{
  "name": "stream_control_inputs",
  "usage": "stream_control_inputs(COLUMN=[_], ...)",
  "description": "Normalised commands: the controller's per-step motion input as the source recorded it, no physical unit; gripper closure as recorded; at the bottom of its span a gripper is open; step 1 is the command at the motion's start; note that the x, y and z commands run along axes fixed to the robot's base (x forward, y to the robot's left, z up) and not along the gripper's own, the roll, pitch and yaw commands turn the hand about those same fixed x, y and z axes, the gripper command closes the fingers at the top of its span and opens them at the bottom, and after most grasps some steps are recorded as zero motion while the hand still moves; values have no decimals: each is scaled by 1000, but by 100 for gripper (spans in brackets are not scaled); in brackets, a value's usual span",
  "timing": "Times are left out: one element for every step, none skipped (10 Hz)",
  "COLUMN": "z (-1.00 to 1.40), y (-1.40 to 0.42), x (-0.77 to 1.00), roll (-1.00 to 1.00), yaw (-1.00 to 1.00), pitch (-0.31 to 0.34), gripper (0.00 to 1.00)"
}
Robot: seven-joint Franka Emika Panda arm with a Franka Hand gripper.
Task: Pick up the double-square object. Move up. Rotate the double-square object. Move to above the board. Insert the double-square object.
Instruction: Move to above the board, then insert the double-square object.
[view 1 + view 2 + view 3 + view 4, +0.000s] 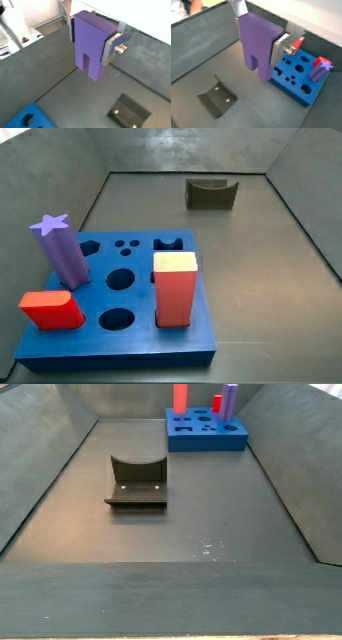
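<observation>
My gripper (91, 41) is shut on the double-square object (90, 50), a tall lilac-purple block with a slot cut in its lower end. It hangs upright between the silver fingers (110, 47), clear above the grey floor. It shows the same way in both wrist views (258, 45). The blue board (298, 75) lies on the floor beside and below the held block. The board also shows in both side views (80, 333) (201, 436). Neither the gripper nor the lilac block appears in the side views.
On the board stand a purple star-topped column (60, 253), a red block with a yellow top (175, 288) and a short red block (51, 308). The dark fixture (136, 484) stands mid-floor. A dark olive U-shaped block (210, 193) sits near the far wall. Grey walls enclose the floor.
</observation>
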Motion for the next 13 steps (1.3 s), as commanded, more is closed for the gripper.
stream_control_inputs(z=[-246, -248, -241, -243, -234, -229, -130, -90, -38, -351, -406, -486, -560], y=[-1000, -1000, -1000, -1000, -1000, -967, -593, -416, -209, -143, -163, -229, -320], x=[67, 77, 96, 106, 124, 138, 122, 106, 78, 294, 346, 314, 291], roll=[-6, -18, 1, -7, 0, -1, 10, 15, 19, 26, 154, 123, 94], yaw=[16, 11, 11, 11, 8, 16, 2, 6, 10, 0, 0, 17, 6], pitch=[110, 84, 45, 32, 16, 19, 19, 26, 18, 0, 0, -9, -17], gripper=[100, 100, 100, 100, 100, 100, 100, 100, 100, 100, 100, 100, 100])
